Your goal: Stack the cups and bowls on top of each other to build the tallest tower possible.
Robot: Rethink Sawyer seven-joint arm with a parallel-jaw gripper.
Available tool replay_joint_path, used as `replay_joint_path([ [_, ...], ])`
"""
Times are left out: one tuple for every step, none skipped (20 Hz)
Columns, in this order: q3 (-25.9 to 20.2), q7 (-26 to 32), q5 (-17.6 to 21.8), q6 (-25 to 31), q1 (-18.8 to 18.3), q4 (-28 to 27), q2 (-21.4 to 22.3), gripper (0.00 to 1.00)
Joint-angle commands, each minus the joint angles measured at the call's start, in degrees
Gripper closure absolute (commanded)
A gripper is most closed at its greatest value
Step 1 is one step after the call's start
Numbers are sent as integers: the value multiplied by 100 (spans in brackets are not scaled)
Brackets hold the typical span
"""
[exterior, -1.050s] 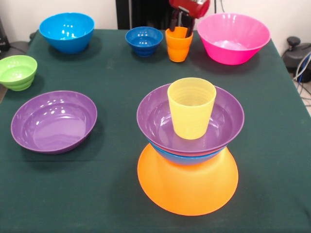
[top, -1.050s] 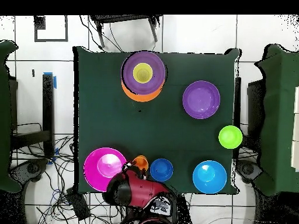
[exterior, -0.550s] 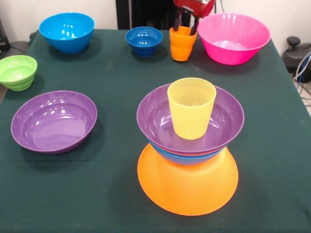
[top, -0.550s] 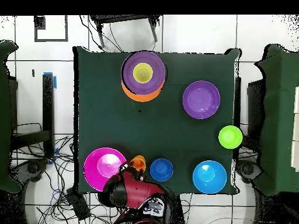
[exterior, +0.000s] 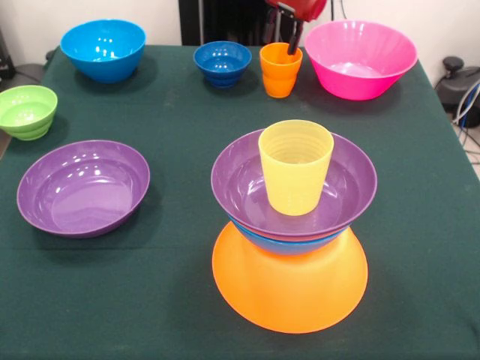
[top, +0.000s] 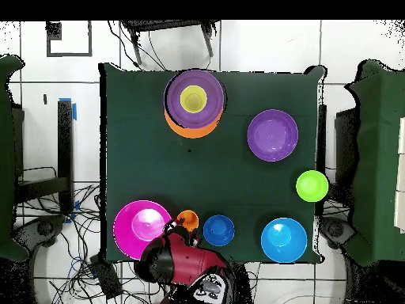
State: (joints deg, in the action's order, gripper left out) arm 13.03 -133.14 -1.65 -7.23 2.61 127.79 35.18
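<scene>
A: Where's the tower (exterior: 291, 247)?
B: Near side of the dark green cloth-covered table (exterior: 420, 225), front view. Wide yellow-orange plastic bowl (exterior: 290, 289) upside down as base, a bright blue plastic bowl (exterior: 289, 244) upright on it with only its rim band showing, a pink-red bowl nested in that, a shallow purple plastic bowl (exterior: 244, 184) inside it, and the ribbed translucent yellow plastic cup (exterior: 295, 166) standing upright inside.

A: Gripper?
B: The red and black gripper (exterior: 285, 34) is at the top edge, over the small orange plastic cup (exterior: 280, 70). 1 dark finger (exterior: 294, 37) dips inside the cup's mouth; the other is not clear. The gripper is open, not gripping the cup. The cup stands upright, its base close to the cloth; contact is unclear.

A: Loose pieces?
B: Front view, far row: 2nd bright blue bowl (exterior: 103, 49) at left, small dark blue plastic bowl (exterior: 222, 63) just beside the orange cup, large pink plastic bowl (exterior: 360, 58) on the cup's other side. Small green plastic bowl (exterior: 27, 111) at the left edge. 2nd shallow purple bowl (exterior: 82, 187) alone at left, well apart from the tower. All upright.

A: Overhead?
B: The red arm (top: 183, 265) covers part of the pink bowl's rim.
</scene>
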Motion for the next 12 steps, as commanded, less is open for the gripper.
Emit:
replay_joint_path([
  [-150,-296,-36,629,-68,-602,-87,0],
  [-131,-276,-23,639,-56,-626,-85,0],
  [-112,-255,-10,650,-44,-650,-83,0],
  [-112,-256,-8,649,-36,-662,-90,0],
  [-116,-267,-6,620,-34,-670,-108,0],
  [-119,-278,-5,590,-32,-679,-126,0],
  [-141,-295,13,538,-47,-666,-147,0],
  [-158,-304,24,524,-60,-658,-150,0],
  [-175,-313,34,510,-73,-649,-153,0],
  [-202,-319,34,547,-79,-636,-130,0],
  [-222,-317,34,592,-83,-632,-109,0],
  [-261,-321,23,655,-89,-625,-73,0],
])
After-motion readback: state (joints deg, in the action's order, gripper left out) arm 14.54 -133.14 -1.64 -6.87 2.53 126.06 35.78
